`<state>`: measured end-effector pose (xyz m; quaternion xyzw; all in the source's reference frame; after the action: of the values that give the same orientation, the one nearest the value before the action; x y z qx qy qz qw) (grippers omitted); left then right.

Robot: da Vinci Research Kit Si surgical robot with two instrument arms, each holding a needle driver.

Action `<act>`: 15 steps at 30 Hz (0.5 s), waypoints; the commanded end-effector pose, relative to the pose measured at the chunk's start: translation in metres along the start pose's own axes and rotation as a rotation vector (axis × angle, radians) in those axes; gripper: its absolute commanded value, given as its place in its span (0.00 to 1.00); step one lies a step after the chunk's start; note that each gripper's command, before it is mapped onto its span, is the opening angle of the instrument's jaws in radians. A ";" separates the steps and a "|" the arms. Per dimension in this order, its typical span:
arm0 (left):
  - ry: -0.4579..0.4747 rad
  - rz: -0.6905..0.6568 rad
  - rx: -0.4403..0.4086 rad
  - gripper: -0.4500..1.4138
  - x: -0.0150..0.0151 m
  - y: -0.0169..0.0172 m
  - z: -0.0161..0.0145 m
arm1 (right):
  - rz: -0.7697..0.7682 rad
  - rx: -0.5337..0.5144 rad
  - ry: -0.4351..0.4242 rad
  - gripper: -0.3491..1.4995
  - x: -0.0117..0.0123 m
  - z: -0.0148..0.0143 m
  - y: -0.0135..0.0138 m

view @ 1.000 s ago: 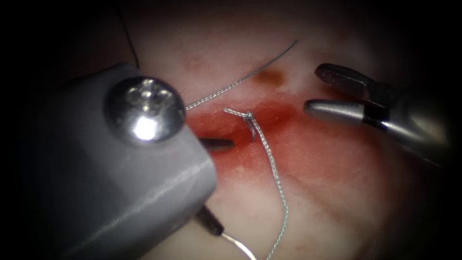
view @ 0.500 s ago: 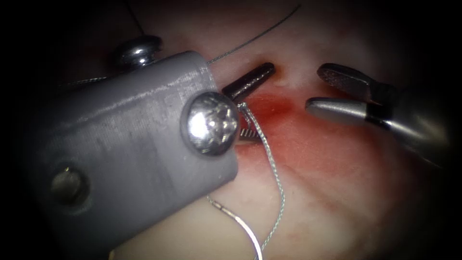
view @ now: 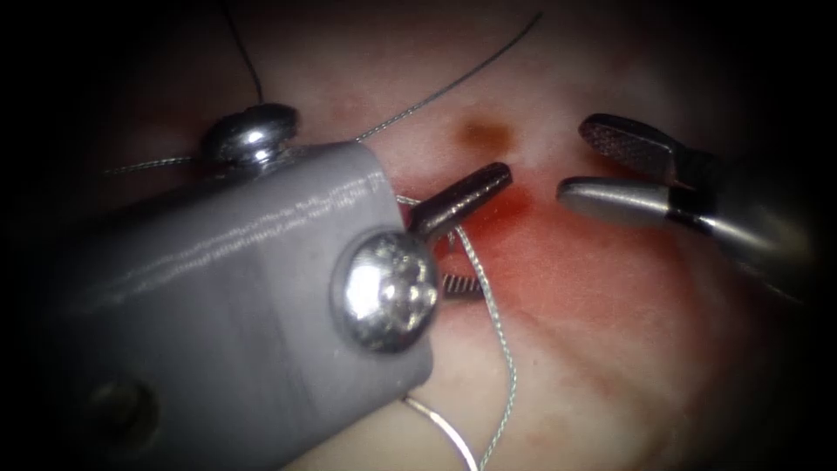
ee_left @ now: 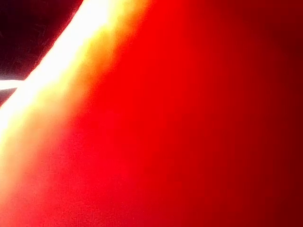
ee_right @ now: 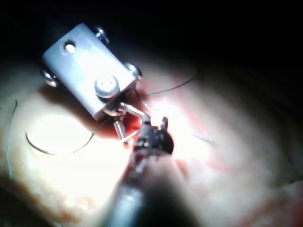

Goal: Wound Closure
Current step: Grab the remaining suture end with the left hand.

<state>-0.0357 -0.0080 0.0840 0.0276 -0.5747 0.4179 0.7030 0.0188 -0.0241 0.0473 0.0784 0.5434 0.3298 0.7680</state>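
My left tool's grey wrist block (view: 244, 296) reaches in from the left. Its jaws (view: 490, 232) stand open over the red cut (view: 558, 253), one dark jaw above and one ridged jaw below. The braided thread (view: 499, 323) runs down between them from the stitch toward the lower edge. They hold nothing. My right tool (view: 575, 160) hovers open and empty on the right of the cut. The curved needle (ee_right: 53, 148) lies loose on the tissue, in neither tool; part of its curve (view: 445, 429) shows below the block. In the right wrist view the right jaws (ee_right: 154, 126) sit beside the left tool (ee_right: 90, 71).
A thinner strand of thread (view: 436, 92) runs up and right across the pale tissue (view: 610, 375) behind the left tool. A brown spot (view: 484, 133) marks the tissue above the cut. Red fluid stains the surface around the cut.
The left tool has swung right and up, bringing its open jaws to the stitch and around the thread, covering the knot. The right tool has held still.
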 end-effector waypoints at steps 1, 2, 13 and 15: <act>0.002 0.007 0.002 0.53 0.0004 0.0010 -0.0002 | -0.001 0.001 0.007 0.37 0.0009 0.0011 -0.0002; -0.001 0.010 0.006 0.51 0.0004 0.0009 -0.0001 | 0.005 0.001 0.007 0.37 0.0009 0.0011 -0.0002; -0.037 0.051 0.058 0.34 -0.0009 -0.0001 0.0013 | 0.017 0.000 0.007 0.37 0.0009 0.0011 -0.0002; -0.042 0.054 0.062 0.34 -0.0012 -0.0002 0.0013 | 0.023 0.000 0.007 0.37 0.0009 0.0011 -0.0002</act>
<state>-0.0363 -0.0105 0.0836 0.0455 -0.5771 0.4536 0.6776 0.0189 -0.0241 0.0473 0.0843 0.5425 0.3395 0.7638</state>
